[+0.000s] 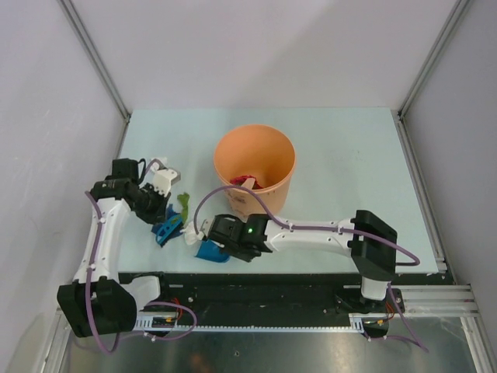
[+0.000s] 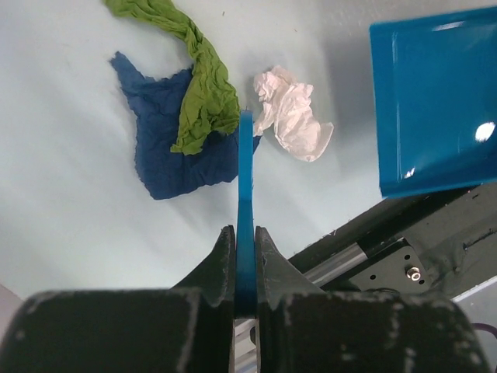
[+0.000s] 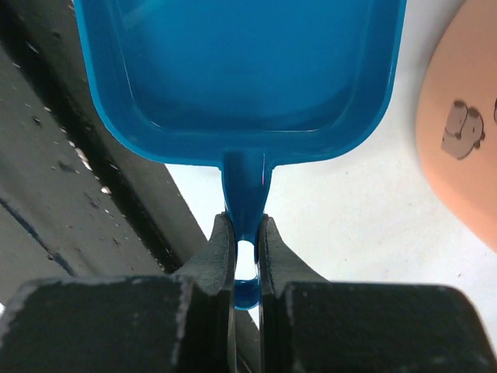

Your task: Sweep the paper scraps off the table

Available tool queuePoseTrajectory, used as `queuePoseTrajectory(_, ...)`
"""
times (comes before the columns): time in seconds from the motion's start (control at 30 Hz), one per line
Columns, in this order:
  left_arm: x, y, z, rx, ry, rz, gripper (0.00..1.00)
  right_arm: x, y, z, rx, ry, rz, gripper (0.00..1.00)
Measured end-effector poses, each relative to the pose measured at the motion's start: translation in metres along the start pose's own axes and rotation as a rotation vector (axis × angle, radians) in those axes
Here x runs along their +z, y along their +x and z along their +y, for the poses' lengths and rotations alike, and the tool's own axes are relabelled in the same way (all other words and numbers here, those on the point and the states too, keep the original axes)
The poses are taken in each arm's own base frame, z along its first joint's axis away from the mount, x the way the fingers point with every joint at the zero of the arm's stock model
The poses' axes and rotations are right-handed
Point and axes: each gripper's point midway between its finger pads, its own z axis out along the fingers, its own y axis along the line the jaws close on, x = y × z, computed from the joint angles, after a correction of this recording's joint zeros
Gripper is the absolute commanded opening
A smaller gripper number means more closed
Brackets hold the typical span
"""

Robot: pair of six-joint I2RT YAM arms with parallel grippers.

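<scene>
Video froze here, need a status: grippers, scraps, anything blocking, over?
Left gripper shut on brush. Right gripper shut on dustpan. Green, dark blue and white scraps on table by brush tip, unswept. Nothing between scraps and dustpan.

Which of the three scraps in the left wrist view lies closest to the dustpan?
The white scrap: it lies on the dustpan's side of the brush, while the green scrap and the dark blue scrap overlap on the other side.
</scene>
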Motion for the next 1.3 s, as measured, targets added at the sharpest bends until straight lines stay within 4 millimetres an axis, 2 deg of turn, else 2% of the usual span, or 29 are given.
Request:
queuePoseTrajectory(0.2,0.011,0.002,-0.005,0.014,0.035,0.031,0.0,0.006,0.018,-0.015,0.053,0.002,0.079,0.0)
queuePoseTrajectory(0.4,0.023,-0.003,-0.017,0.055,0.099,0.046,0.0,0.039,0.022,-0.019,0.057,0.004,0.135,0.0)
queuePoseTrajectory(0.57,0.029,-0.009,-0.031,0.078,0.179,0.026,0.0,0.067,0.001,-0.018,0.046,0.016,0.105,0.0)
queuePoseTrajectory(0.7,0.028,-0.016,-0.049,0.113,0.26,-0.018,0.0,0.074,-0.027,-0.023,0.069,0.019,-0.002,0.0)
queuePoseTrajectory(0.83,0.024,-0.019,-0.056,0.139,0.277,-0.039,0.0,0.079,-0.041,-0.027,0.087,0.026,-0.089,0.0)
queuePoseTrajectory(1.03,0.01,-0.021,-0.042,0.141,0.189,-0.047,0.0,0.072,-0.031,-0.027,0.08,0.026,-0.109,0.0)
queuePoseTrajectory(1.17,-0.016,-0.039,-0.024,0.167,0.059,-0.114,0.0,0.057,-0.035,-0.021,0.052,0.02,-0.135,0.0)
queuePoseTrajectory(1.3,-0.042,-0.053,-0.01,0.196,-0.055,-0.165,0.0,0.032,-0.042,-0.009,0.002,0.003,-0.169,0.0)
